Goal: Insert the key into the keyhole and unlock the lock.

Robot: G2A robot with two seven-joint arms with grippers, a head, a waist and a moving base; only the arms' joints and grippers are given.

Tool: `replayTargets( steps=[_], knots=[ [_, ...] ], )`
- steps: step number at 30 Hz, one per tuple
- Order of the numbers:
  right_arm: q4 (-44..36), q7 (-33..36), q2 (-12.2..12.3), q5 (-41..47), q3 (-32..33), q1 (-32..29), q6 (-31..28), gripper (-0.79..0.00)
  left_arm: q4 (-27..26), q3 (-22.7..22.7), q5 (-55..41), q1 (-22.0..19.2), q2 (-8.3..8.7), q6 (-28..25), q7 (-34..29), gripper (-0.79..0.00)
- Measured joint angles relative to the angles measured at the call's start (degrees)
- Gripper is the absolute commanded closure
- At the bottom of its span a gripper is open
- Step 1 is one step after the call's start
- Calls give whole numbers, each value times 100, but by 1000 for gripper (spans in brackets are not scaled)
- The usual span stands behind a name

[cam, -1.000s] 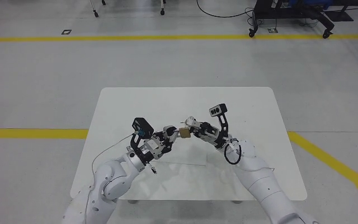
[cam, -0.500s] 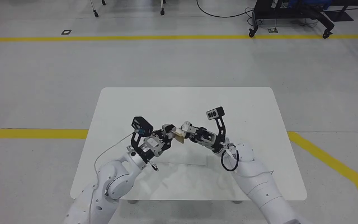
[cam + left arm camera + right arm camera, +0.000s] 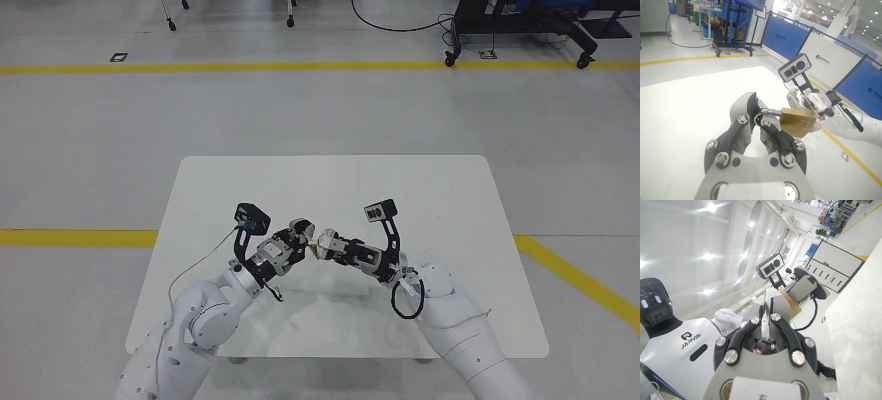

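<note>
Because its silver shackle [image 3: 770, 111] is pinched between the closed fingers of the left gripper [image 3: 758, 115], the brass lock [image 3: 797, 123] is held in the air, its body sticking out sideways past the fingertips. Lettering is stamped into the lock's broad face, seen at a slant. The end of the lock away from the shackle is covered by the white-wrapped fingertips of the right gripper [image 3: 814, 109]. That gripper's fingers are drawn almost together on a thin metal strip seen edge-on from its own wrist, the key [image 3: 766, 308]. The key's tip is hidden behind the fingers, so whether it has entered the lock cannot be told. In that same view the lock shows just beyond the fingers as slivers of brown, partly masked by a grey finger of the left gripper. From the top, the lock is a small tan speck between the two grippers, which meet on it from opposite sides; the key is too small to make out there. Beneath the lock lies the white table [image 3: 440, 200], with the lock above its middle part. Farther out behind the lock stand blue and white partition panels [image 3: 785, 37] bearing a logo and lettering. Yellow lines [image 3: 300, 68] cross the floor beyond the table.
</note>
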Motion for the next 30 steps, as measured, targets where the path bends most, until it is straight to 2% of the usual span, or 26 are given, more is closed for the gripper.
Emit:
replayTargets(
  steps=[6, 15, 18, 22, 25, 30],
  knots=[
    [-26, -221, 59, -7, 110, -46, -220, 0, 215, -228, -1026, -155, 30, -517, -729, 0],
    [-300, -343, 236, 83, 459, -245, -343, 0, 1014, -583, -3117, -596, 127, -1366, -2425, 0],
    [-427, -609, 309, -326, 556, -328, -610, 0, 1387, -578, -3891, -862, 158, -1596, -3215, 0],
    [-544, -1219, 406, -1158, 574, -427, -1220, 0, 1961, -458, -4818, -1328, 167, -1622, -4237, 0],
    [-508, -1666, 480, -1837, 590, -414, -1652, 0, 2352, -303, -5213, -1665, 144, -1636, -4732, 0],
    [-716, -1717, 518, -2340, 847, -488, -1716, 0, 2775, 42, -5172, -2093, 87, -1857, -5189, 0]
  ],
)
